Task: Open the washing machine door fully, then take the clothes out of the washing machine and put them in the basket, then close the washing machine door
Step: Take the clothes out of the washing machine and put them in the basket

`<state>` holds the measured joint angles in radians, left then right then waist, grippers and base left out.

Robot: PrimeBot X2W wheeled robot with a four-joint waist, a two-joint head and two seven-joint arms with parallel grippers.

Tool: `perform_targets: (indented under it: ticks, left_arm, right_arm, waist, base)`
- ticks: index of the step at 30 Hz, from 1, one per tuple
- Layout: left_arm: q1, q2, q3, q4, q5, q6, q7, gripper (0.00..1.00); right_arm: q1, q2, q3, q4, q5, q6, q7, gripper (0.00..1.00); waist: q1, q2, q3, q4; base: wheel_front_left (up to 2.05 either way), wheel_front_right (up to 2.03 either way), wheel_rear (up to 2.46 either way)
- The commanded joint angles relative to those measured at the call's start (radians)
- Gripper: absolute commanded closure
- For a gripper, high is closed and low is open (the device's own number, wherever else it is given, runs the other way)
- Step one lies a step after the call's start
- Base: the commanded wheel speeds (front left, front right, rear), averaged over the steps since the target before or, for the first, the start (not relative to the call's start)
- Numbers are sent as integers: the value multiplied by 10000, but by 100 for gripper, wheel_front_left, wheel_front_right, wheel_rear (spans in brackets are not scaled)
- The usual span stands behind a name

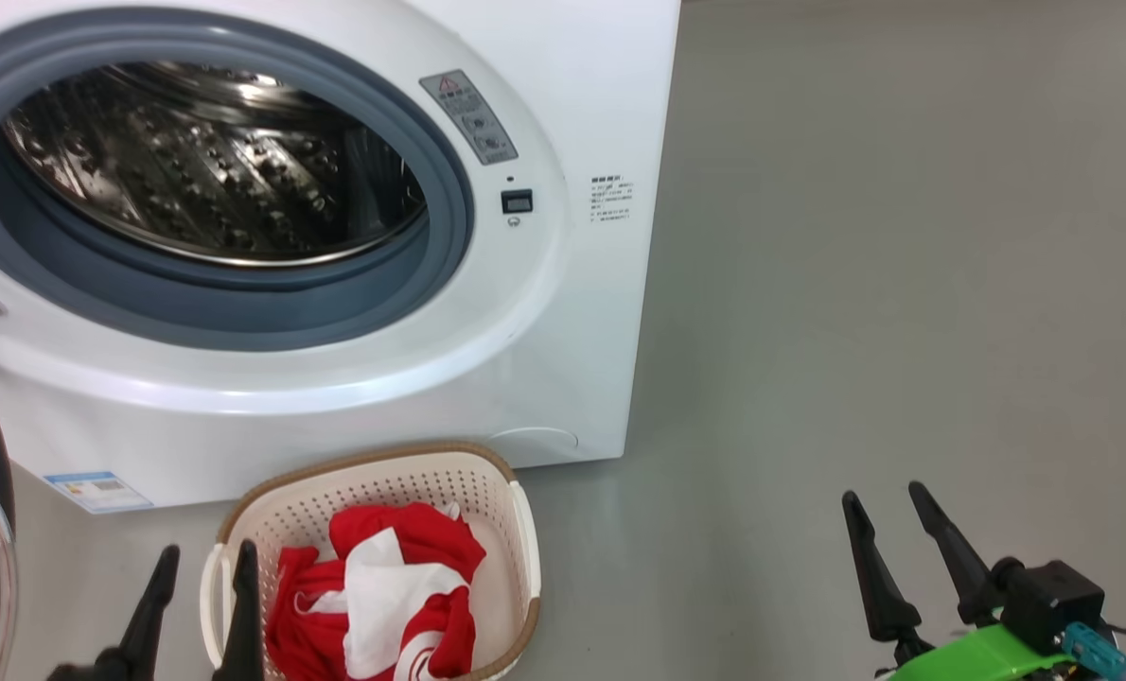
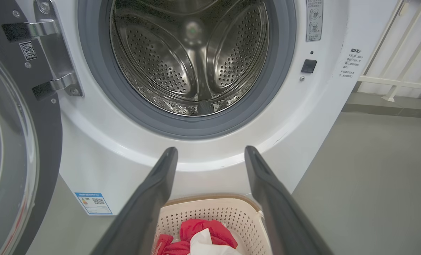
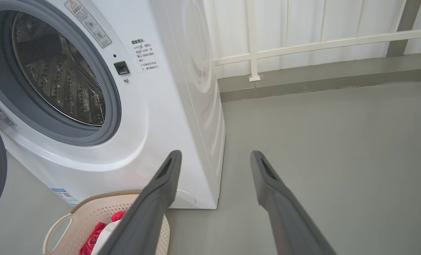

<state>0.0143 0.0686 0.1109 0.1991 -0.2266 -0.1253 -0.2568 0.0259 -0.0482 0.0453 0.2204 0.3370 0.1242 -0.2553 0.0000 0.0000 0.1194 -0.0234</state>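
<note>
The clothes [image 1: 383,586] lie heaped in the basket [image 1: 374,463], which sits on the floor [image 1: 904,284] close under the washing machine's [image 1: 563,312] front edge, a short drop from the drum [image 2: 192,56]. The drum looks empty. The door [image 2: 49,141] hangs wide open on the left, so closing it seems next. The left gripper [image 1: 208,549] hovers by the basket's near-left corner, fingers apart and empty. The right gripper [image 1: 882,494], also apart, waits over bare floor.
</note>
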Motion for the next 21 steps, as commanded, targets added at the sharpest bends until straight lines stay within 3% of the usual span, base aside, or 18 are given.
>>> perform_targets:
  ticks: [1, 21]
  left_arm:
    - [180, 34, 425, -495, 203, -54, -49, 0]
    - [618, -168, 511, -909, 298, -54, -49, 0]
  right_arm:
    - [78, -20, 140, -291, -116, 65, -65, 0]
    - [248, -56, 18, -362, -206, 65, -65, 0]
  waist:
    - [0, 0, -215, -9]
    - [0, 0, -284, -7]
  base:
    - [0, 0, 0]
    - [0, 0, 0]
